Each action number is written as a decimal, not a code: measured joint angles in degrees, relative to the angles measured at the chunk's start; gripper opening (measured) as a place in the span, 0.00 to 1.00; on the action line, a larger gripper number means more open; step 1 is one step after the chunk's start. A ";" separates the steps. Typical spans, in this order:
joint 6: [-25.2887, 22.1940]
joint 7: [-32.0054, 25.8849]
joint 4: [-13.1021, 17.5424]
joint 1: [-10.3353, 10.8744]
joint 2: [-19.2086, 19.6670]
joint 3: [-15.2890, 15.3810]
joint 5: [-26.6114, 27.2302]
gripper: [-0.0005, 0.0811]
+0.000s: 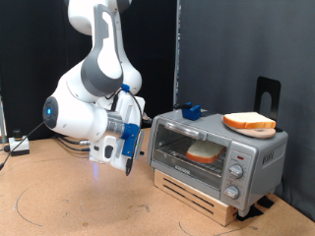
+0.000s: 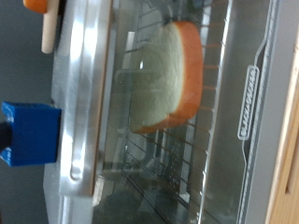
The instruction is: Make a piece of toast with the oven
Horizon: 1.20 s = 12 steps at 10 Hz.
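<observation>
The silver oven stands on the exterior view's right, and its glass door looks closed. One piece of toast lies on the wire rack inside, seen through the glass; the wrist view shows it close up. A second, alike slice lies on the oven's roof. My gripper hangs just off the oven's left front corner, level with the door, touching nothing and holding nothing. Its fingers do not show in the wrist view, which shows the door handle.
A small blue block sits on the oven's roof at the back left; it also shows in the wrist view. The oven rests on a low wooden crate. A black stand rises behind it. Cables lie at the far left.
</observation>
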 joint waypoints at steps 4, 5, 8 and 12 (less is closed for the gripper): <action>-2.92 1.95 10.37 2.43 9.95 1.16 -1.88 0.99; -2.78 2.49 12.09 2.96 11.92 1.15 -1.88 0.99; 4.01 2.50 11.74 3.60 12.37 1.61 3.99 0.99; 0.43 9.45 19.36 6.72 20.71 3.16 7.68 0.99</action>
